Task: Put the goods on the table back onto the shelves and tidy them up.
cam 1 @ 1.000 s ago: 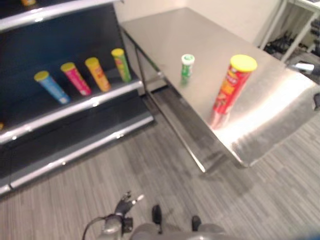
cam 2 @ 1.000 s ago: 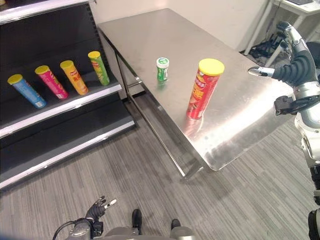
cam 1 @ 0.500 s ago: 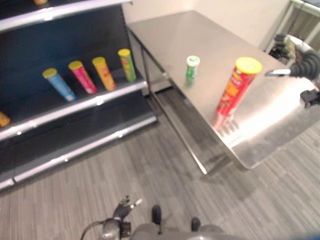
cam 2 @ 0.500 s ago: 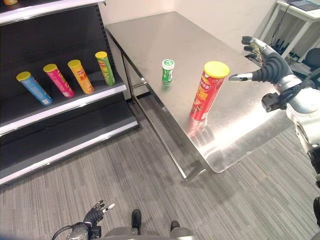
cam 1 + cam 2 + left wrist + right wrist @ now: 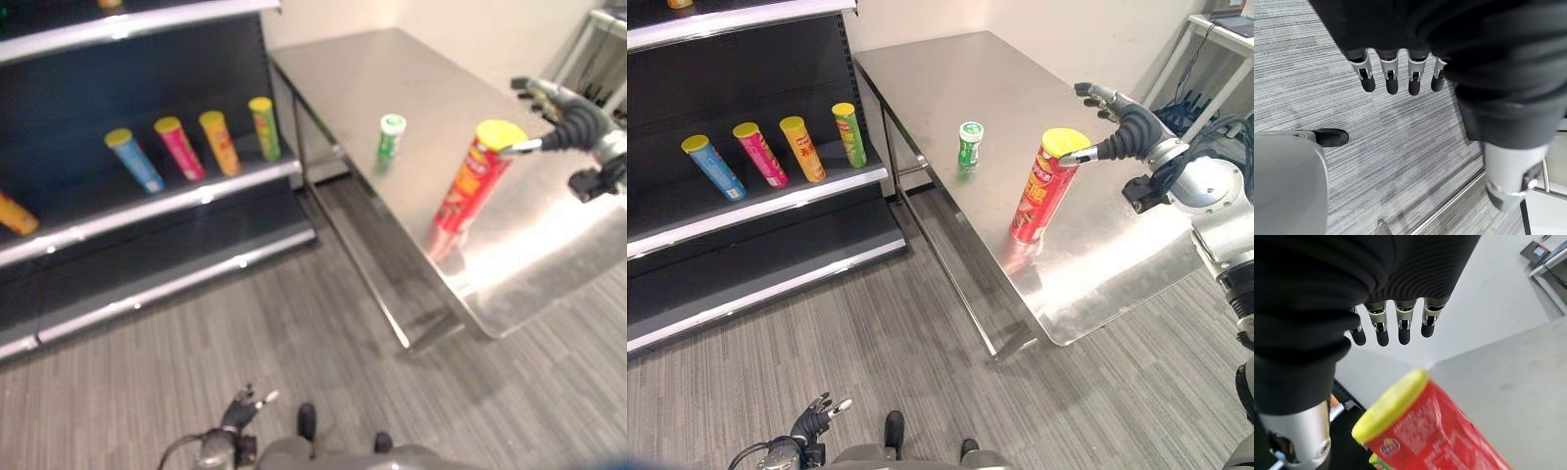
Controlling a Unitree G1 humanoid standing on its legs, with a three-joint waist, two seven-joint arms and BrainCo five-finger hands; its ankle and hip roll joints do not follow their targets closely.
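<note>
My right robot hand (image 5: 1122,132) hangs open at 3 o'clock of the red tube can (image 5: 1044,186), thumb tip by its yellow lid, holding nothing. The can stands upright on the shiny steel surface (image 5: 970,78); a small green bottle (image 5: 970,143) stands at its 10 o'clock. Five tubes (image 5: 774,149) stand on the black shelf (image 5: 754,211). My left robot hand (image 5: 1396,78) is open, low over grey carpet.

No readable text anywhere. Print on the red can (image 5: 1042,188) standing on the worktop (image 5: 950,78): too blurred to make out. Same for the small green bottle (image 5: 970,143) and for the five cans on the shelf (image 5: 774,201): labels too small to tell letters or numbers.
</note>
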